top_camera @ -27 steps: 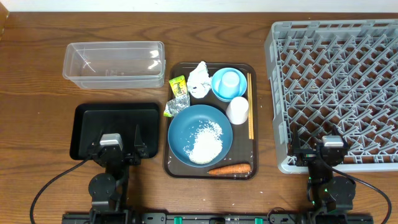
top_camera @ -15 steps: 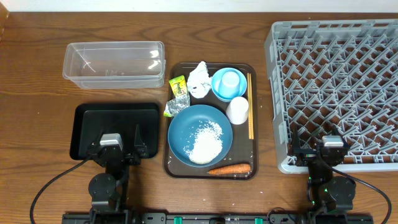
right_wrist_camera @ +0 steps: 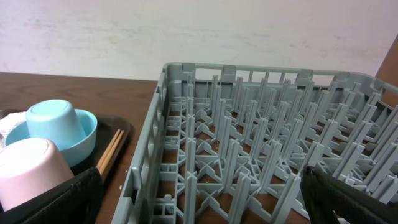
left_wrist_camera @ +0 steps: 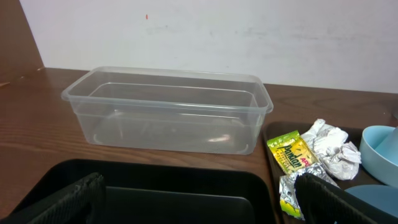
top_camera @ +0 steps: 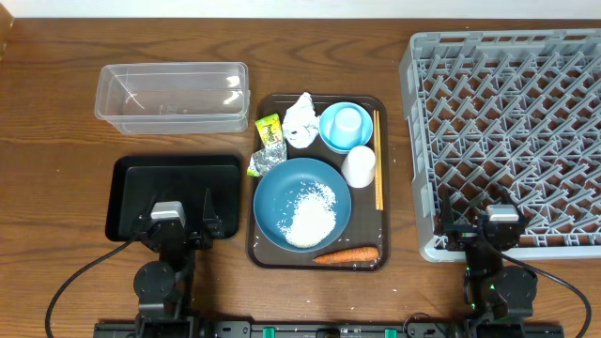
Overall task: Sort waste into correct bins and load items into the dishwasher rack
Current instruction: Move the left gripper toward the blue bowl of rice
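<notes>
Rack (top_camera: pixel 507 131) right edge beyond frame

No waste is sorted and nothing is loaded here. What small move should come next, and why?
Probably swing the left gripper forward and to the right, toward the foil wrappers at the left edge of the serving tray. Its jaws stand open and empty, the wrappers lie on that arm's side, and the clear tub and black tray both hold nothing.
</notes>
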